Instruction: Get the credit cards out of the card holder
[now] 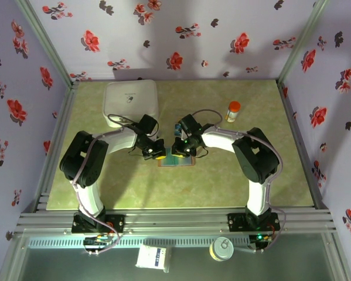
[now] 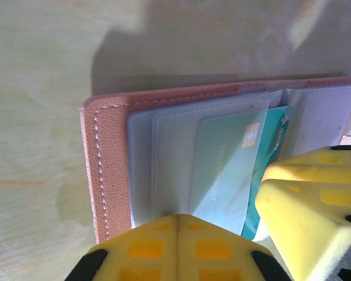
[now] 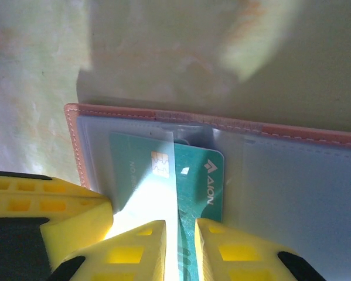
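- Dead centre of the counter (image 1: 251,181), the wallet (image 1: 190,163) lies open and flat, with both arms bent in over it from either side.
- On the left wrist cam the left fingers (image 2: 140,249) are clenched tight with nothing between them. Their tips are planted on the wallet's grey-blue inside at the bottom of the frame. My guess is they're pinning it so it won't slide or lift when the card gets tugged.
- Over on the right wrist cam the right fingers (image 3: 239,252) are nearly together on the near edge of the teal card (image 3: 201,175), which is half covered by a clear sleeve (image 3: 137,175). It doesn't look like a pinch on the card yet, more a set-up to draw it toward the right of the frame.
- Top view gives the layout: white box (image 1: 131,100) upper left and orange-capped bottle (image 1: 233,110) upper right, both well apart from the wallet. The card is just a small teal patch there.
- Wrist views fill in the chip, the AVION lettering and the tan stitched border. The left one also catches the right fingers at lower right, just beside its own, so it's cramped.
- Can't tell if more cards sit behind this one.
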